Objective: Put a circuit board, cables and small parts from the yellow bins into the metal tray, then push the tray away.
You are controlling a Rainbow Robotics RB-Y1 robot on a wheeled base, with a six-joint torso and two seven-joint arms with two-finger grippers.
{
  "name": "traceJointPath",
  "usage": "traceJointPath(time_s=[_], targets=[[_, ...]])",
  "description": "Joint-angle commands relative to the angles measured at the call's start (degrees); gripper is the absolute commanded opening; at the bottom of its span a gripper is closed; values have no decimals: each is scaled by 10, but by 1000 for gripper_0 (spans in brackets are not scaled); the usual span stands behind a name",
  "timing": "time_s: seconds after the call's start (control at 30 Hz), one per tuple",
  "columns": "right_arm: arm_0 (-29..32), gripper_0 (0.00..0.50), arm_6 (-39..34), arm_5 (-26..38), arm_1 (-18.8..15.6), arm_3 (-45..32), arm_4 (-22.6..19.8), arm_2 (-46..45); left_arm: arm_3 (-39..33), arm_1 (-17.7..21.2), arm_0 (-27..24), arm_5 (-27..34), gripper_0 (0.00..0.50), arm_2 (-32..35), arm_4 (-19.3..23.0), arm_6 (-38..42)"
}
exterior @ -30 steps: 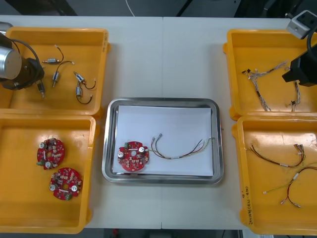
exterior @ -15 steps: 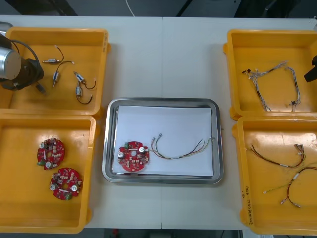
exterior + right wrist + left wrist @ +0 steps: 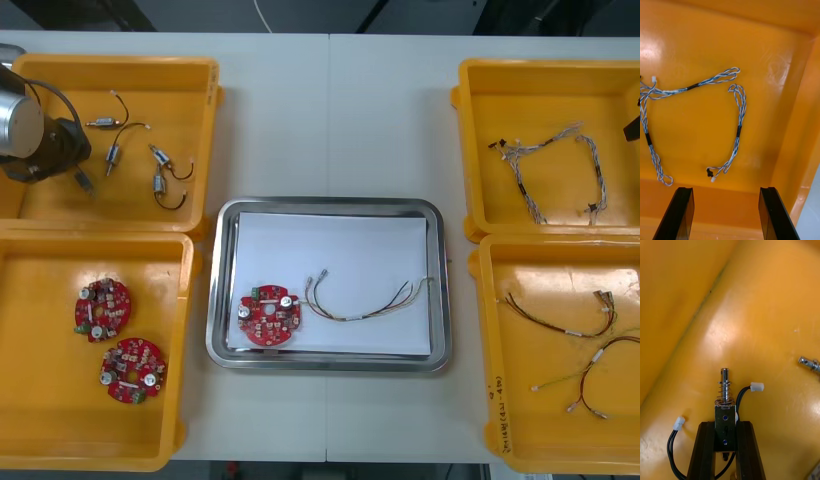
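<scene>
The metal tray [image 3: 325,204] holds a circuit board [image 3: 268,316] and cable [image 3: 365,300]. Far-left of it, my left gripper [image 3: 725,427] clamps a small metal part [image 3: 725,405] (my right gripper [image 3: 726,191] gapes, empty). Push pending.

Table [image 3: 330,110]: 4 yellow bins [image 3: 120,63], metal tray [image 3: 330,203]

Tabletop [image 3: 330,120]: light, matte and even in tone. A straight seam [image 3: 328,110] runs across it from the far edge toward the near edge, about mid-width, dividing it into two panels. Beyond the far edge the background [image 3: 200,14] is dark. A thin white cord [image 3: 262,14] curves there, reaching the tabletop's far edge. Dark angled shapes [image 3: 380,12] stand further right; their kind cannot be determined.
</scene>
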Motion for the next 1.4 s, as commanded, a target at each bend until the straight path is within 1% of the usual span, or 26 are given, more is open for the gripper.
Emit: traceJointPath(time_s=[0.03, 0.1, 0.2, 0.37, 0.6, 0.8, 0.83, 0.87, 0.9, 0.93, 1.0, 1.07, 1.13, 1.3, 1.4], targets=[[-35, 500, 13, -42, -27, 31, 6, 1, -53, 6, 5, 58, 0, 36, -6, -26], [-45, 500, 14, -57, -27, 55, 6, 11, -68, 8, 5, 80, 0, 44, -9, -26], [-67, 500, 17, -83, -27, 117, 6, 28, -100, 14, 5, 121, 1, 58, -9, -26], [-93, 500, 21, -108, -25, 183, 5, 30, -147, 22, 5, 177, 1, 77, -9, -26], [-97, 500, 31, -150, -18, 226, 5, 32, -220, 24, 5, 267, 1, 91, -9, -22], [-99, 500, 47, -195, -17, 278, 4, 32, -303, 24, 5, 360, 1, 92, -4, -13], [-99, 500, 47, -195, -17, 278, 4, 32, -303, 24, 5, 360, 1, 92, -4, -13], [-99, 500, 50, -203, -17, 284, 4, 35, -328, 23, 5, 383, 2, 92, 0, -11], [-99, 500, 51, -207, -17, 286, 4, 37, -335, 22, 5, 390, 1, 91, 3, -9], [-100, 500, 53, -218, -17, 295, 2, 42, -359, 21, 5, 410, 3, 91, 10, -6], [-103, 500, 53, -232, -17, 309, -2, 46, -380, 16, 5, 426, 3, 92, 15, -2], [-110, 500, 55, -258, -17, 341, -15, 48, -409, 9, 5, 448, 2, 91, 22, 5], [-119, 500, 57, -277, -17, 369, -16, 48, -432, 3, 5, 466, 2, 91, 27, 7], [-143, 500, 60, -301, -17, 425, -16, 48, -481, -20, 4, 495, 3, 91, 50, 13], [-144, 500, 60, -309, -15, 436, -18, 47, -509, -37, 4, 502, 3, 90, 60, 20]])
